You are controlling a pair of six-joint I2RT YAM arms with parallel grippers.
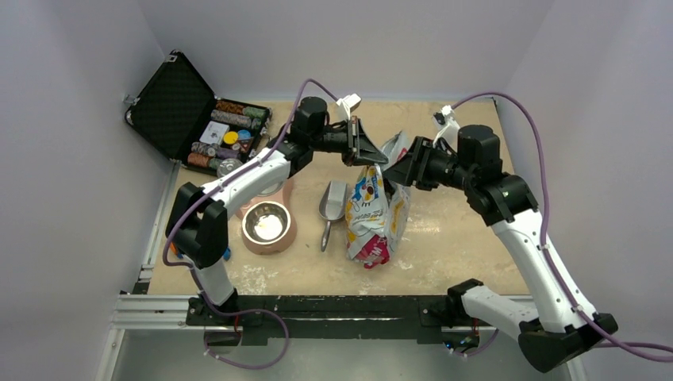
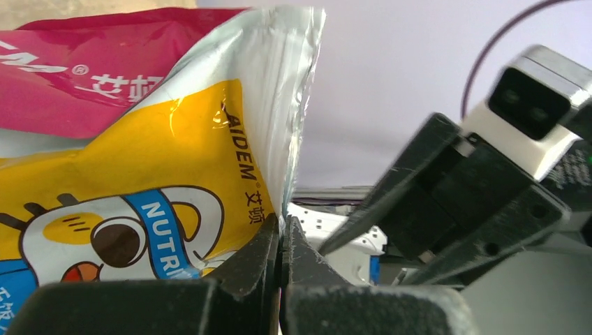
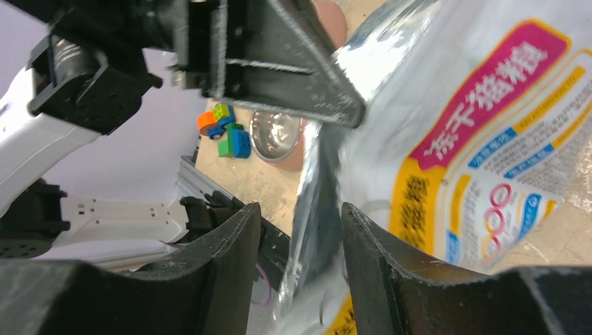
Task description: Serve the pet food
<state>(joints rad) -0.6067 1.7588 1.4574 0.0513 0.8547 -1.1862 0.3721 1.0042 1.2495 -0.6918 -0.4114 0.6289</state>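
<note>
Jaws of the left gripper (image 2: 281, 234) pinch shut on the top edge of the pet food bag (image 1: 369, 214), which stands tall between the two grippers, while the right gripper (image 3: 299, 213) is open with that same edge in its gap, kibble hidden inside.

Both arms reach forward and bend inward, wrists almost meeting. The left pincer (image 2: 281, 243) is pinched tight on the edge of the pet food bag (image 2: 174, 132). Just beside it, the right pincer (image 3: 299, 230) has its jaws parted, straddling that bag's edge.
</note>
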